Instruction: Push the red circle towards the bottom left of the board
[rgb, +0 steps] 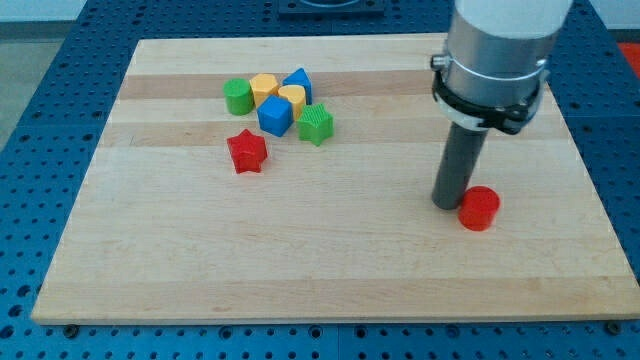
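Here the red circle (479, 208) sits touching my tip (447, 205), on its right.

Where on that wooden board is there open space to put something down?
Bare wood runs along the board's bottom and left, below the red star. It is crowded at upper left, where six more blocks cluster. At right, my tip stands just left of the red circle.

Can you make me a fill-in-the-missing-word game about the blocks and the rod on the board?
1. My tip stands just to the view's ____ of the red circle.
2. The red star lies nearest the view's ____ edge among the clustered blocks.
3. The green cylinder sits at the view's ____ end of that cluster.
4. The wooden board holds ____ red blocks.

Missing words: left; bottom; left; two
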